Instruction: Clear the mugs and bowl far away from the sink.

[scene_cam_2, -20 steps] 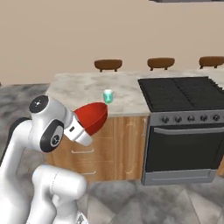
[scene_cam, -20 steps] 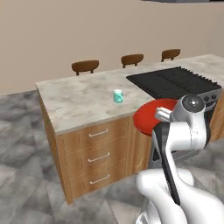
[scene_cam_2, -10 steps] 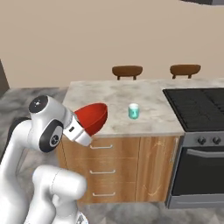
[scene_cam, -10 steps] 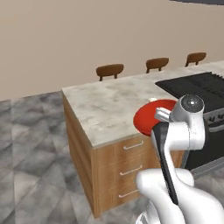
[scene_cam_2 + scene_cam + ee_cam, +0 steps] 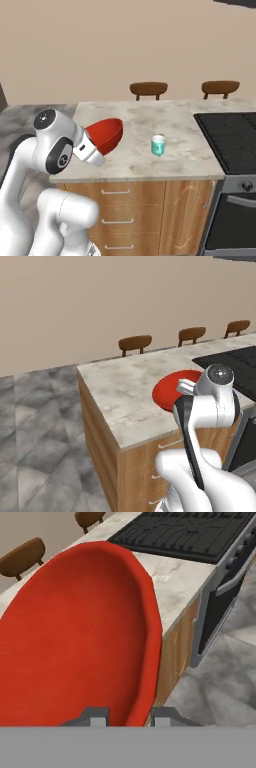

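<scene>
Half of the red bowl (image 5: 172,389) hidden behind the white arm in the left base view, its far rim cut off by the wrist. Fingertips barely seen in the hand view, just two small grey stubs at the bottom, one on each side of the bowl's rim. Gripper (image 5: 129,716) pinching that rim, jaws close together on the thin wall. Bowl (image 5: 106,134) wide, round and shallow, smooth and shiny red, held up on its edge above the counter, open side turned away from the cooktop. Small teal mug (image 5: 158,145) with a white inside, standing on the counter past the bowl, well apart from the gripper. Counter (image 5: 175,125) pale speckled stone, flat, with wooden drawers under it. Black ridged cooktop (image 5: 230,135) further off beyond the mug, cut off at the picture's edge. Brown wooden chair backs (image 5: 148,90) peeking up behind the counter, legs hidden. Arm bent sharply at the elbow, wrist folded back low near the counter's edge.
</scene>
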